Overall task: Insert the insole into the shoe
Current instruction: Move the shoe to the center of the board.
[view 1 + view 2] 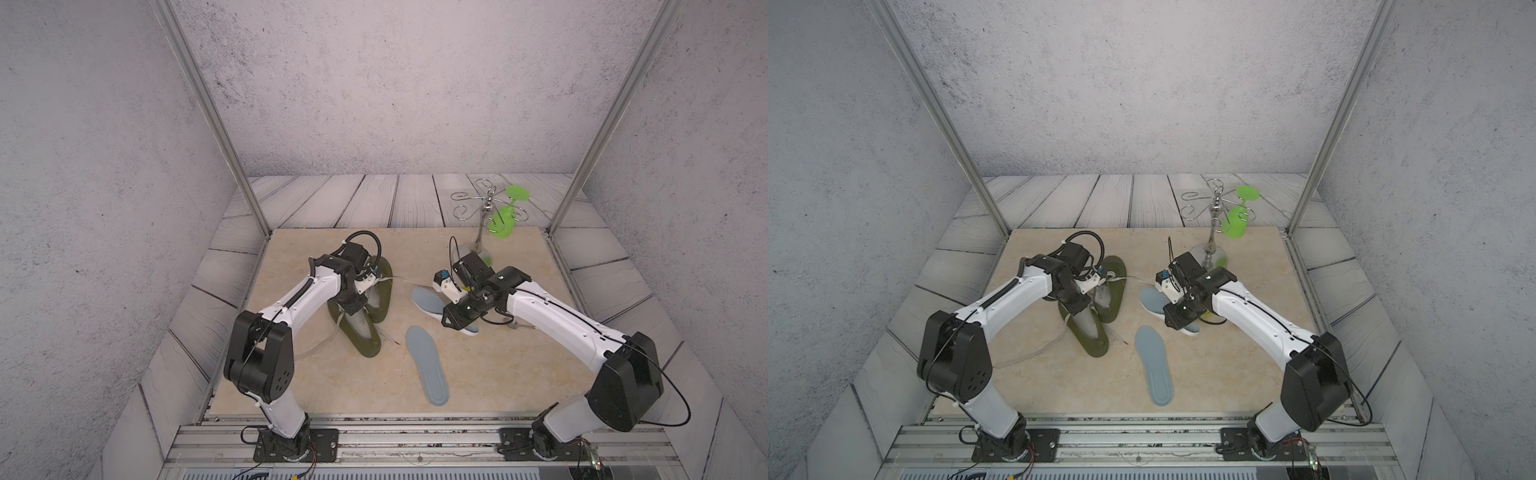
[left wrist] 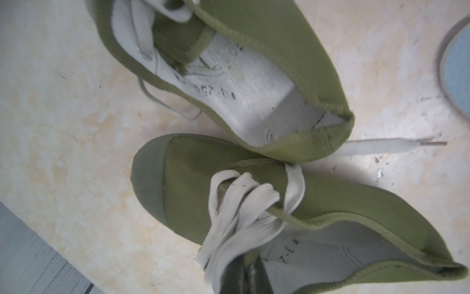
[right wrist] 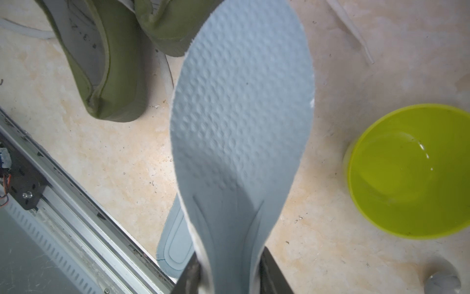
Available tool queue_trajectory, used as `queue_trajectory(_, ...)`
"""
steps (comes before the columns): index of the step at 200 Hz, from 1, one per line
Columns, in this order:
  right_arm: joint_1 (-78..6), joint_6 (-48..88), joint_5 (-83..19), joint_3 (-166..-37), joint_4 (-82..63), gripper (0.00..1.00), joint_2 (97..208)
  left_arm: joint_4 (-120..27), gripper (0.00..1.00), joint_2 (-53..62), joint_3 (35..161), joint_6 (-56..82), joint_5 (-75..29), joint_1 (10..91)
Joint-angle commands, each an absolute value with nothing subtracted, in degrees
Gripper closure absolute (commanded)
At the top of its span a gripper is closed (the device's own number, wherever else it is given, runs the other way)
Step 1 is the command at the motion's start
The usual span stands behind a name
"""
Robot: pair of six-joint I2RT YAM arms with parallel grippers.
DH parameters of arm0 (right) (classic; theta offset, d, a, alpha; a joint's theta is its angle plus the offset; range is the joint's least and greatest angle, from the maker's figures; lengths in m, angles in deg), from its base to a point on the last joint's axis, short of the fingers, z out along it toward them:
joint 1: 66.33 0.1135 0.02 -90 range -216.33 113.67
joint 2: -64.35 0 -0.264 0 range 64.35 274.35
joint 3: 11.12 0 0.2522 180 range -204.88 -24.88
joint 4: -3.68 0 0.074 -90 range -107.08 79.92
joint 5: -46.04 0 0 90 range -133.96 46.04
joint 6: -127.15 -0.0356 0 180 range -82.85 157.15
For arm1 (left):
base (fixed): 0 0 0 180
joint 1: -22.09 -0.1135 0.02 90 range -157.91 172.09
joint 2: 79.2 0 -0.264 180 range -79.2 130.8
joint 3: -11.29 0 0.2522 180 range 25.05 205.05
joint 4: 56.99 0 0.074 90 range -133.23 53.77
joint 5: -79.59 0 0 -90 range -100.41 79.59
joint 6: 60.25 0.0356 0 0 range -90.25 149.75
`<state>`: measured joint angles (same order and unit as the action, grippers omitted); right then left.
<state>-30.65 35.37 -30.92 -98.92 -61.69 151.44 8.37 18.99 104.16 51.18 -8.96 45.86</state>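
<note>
A blue-grey insole is pinched at its narrow end between the jaws of the right gripper. Its broad, dimpled end reaches left toward two olive canvas shoes, and it is in neither of them. In both top views it is held right of centre above the beige table, under the right wrist. The nearer shoe lies to its left with its opening upward. The left gripper is clamped shut at that shoe's pale laces. The farther shoe touches the nearer one on its far side. A second insole lies flat toward the near edge. A lime-green bowl sits on the table near the held insole.
</note>
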Motion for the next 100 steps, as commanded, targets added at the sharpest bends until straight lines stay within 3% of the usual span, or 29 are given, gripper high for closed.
queue_trajectory(1,-28.49,36.57,-32.88,-101.60,-64.38,0.65,153.93,13.51,1.00,21.60,106.34,44.04,-13.59,46.26)
queue_trajectory(100,-20.28,31.10,-30.87,-106.05,-63.65,0.65,158.40,8.96,1.00,15.25,98.03,38.91,-20.30,46.35)
